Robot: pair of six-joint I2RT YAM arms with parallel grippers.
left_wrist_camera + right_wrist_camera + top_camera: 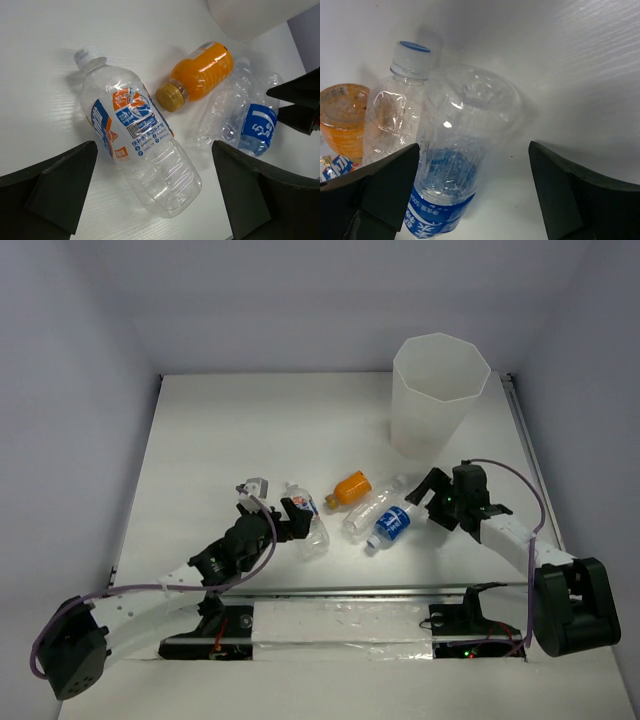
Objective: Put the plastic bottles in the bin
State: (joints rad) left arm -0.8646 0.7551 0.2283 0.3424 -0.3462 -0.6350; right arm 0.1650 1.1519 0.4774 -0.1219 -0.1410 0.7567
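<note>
Four plastic bottles lie in a cluster on the table: a clear one with a white, blue and orange-red label (305, 517), a stubby orange one (350, 487), a clear unlabelled one (371, 507) and a clear blue-labelled one (390, 525). The translucent white bin (438, 392) stands upright at the back right. My left gripper (280, 512) is open, with the base end of the white-labelled bottle (135, 145) between its fingers (60, 185). My right gripper (422, 500) is open, with the blue-labelled bottle (452, 160) against its left finger (380, 190). The other bottles are in view.
White walls enclose the table on the left, back and right. The bin's base (250, 15) shows just beyond the orange bottle (202, 75) in the left wrist view. The right gripper's fingers (300, 100) sit close to the blue-labelled bottle (257, 125).
</note>
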